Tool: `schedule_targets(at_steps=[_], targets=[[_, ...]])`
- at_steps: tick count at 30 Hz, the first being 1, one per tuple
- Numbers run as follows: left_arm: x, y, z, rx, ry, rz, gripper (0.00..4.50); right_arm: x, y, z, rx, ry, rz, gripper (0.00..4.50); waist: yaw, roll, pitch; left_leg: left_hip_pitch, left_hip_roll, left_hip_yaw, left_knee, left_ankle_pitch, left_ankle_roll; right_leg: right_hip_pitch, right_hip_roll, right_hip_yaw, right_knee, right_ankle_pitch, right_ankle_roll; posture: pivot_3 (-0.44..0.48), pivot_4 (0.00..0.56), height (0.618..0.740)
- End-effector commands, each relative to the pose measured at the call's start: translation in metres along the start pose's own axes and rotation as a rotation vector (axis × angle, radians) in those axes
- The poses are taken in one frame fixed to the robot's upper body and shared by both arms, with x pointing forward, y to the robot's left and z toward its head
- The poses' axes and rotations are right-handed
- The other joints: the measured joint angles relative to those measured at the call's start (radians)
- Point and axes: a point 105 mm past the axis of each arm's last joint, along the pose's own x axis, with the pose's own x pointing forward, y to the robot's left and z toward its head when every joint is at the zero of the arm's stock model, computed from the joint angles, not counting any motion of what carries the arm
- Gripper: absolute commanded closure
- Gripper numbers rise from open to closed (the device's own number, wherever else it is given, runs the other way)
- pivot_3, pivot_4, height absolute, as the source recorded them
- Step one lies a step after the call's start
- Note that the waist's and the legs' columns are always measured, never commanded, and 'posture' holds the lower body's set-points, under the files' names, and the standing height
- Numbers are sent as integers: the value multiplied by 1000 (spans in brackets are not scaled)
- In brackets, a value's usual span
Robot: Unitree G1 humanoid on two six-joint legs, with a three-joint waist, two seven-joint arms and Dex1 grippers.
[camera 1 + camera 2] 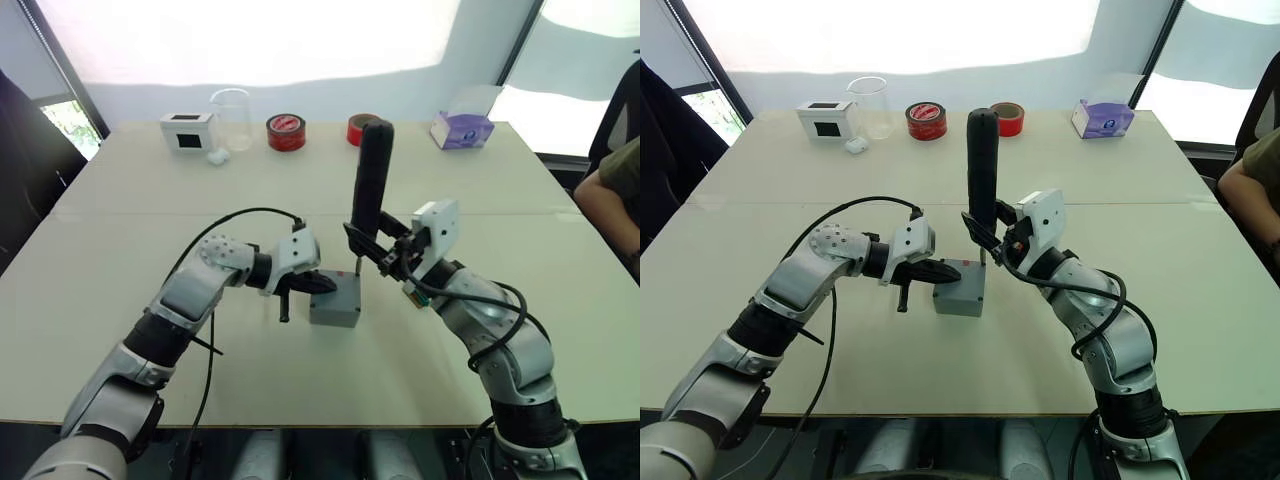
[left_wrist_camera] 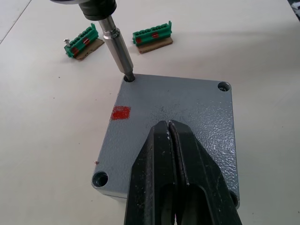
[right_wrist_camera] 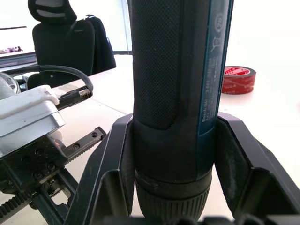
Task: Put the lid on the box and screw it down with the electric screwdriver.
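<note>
From the left eye view, the box [image 1: 335, 300] sits mid-counter [image 1: 130, 230], nearer the front edge, with the lid [image 1: 338, 288] already on top. The right pincer [image 1: 372, 247] clamps the electric screwdriver [image 1: 369, 178] upright, its bit down at the lid's far corner. The left pincer [image 1: 320, 285] rests on the lid's left side. Along the far edge stand a white box [image 1: 187, 130], a clear beaker [image 1: 232, 119], two red tape rolls [image 1: 286, 132] and a purple tissue box [image 1: 462, 129].

Left wrist view: the black fingers [image 2: 187, 183] are pressed together, flat on the lid, while the bit [image 2: 119, 49] stands in a corner screw hole. Two green terminal blocks [image 2: 152, 37] lie beyond.

Right wrist view: both fingers [image 3: 239, 164] hug the screwdriver's barrel.
</note>
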Motion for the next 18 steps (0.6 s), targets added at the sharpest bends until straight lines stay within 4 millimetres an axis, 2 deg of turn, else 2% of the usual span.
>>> schedule_targets(at_steps=[1, 18], targets=[[3, -5, -12, -23, 48, -13, 4500, -8, 0, -47, 82, 175, -20, 2766, 0, -1, -2, 0, 0, 0, 0, 0, 0, 0, 0, 0, 0, 0, 0, 0, 150, 740], [4, -5, -11, -24, 45, -18, 4500, -10, -2, -46, 56, 166, -20, 2766, 0, -1, -3, 1, 0, -6, -3, 0, 0, 2, -2, -5, -9, 0, 0, 0, 150, 740]])
